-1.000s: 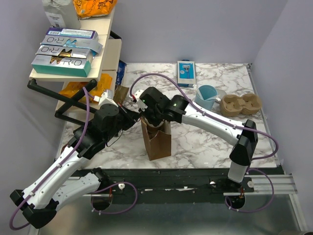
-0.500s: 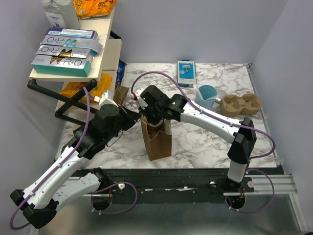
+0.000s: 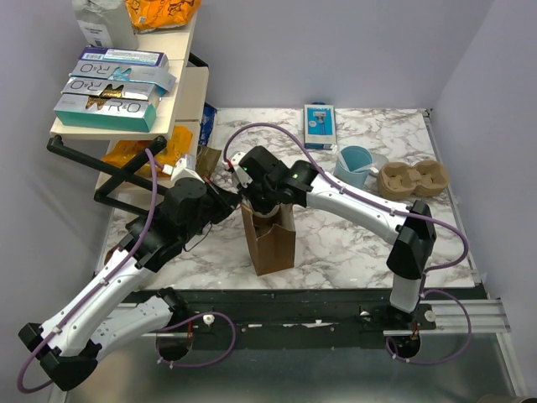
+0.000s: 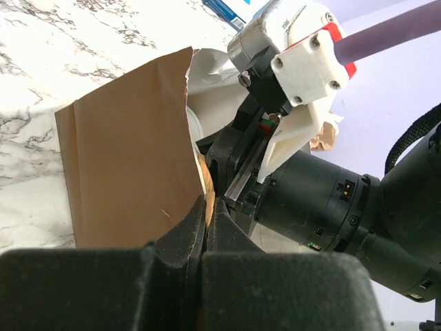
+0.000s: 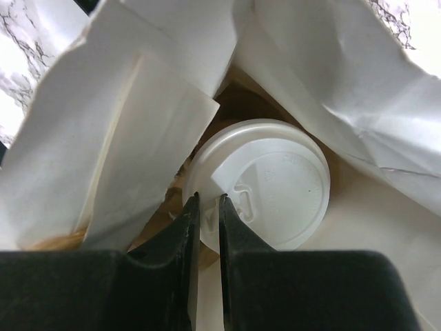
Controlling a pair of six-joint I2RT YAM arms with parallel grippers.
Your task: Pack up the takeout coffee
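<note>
Marble worktop (image 3: 352, 243): brown paper bag (image 3: 273, 243) stands upright by the near edge, left of centre, with its mouth open. Pulp cup carrier (image 3: 413, 179) and blue mug (image 3: 357, 164) sit side by side near the right edge, well apart from the bag. Takeout coffee (image 5: 275, 186) is down inside the bag between its white inner walls, with the white lid (image 5: 289, 165) facing up. My right gripper (image 5: 209, 210) reaches into the bag mouth, fingers clamped on the lid's rim. My left gripper (image 4: 205, 214) is closed, pinching the bag's top edge.
</note>
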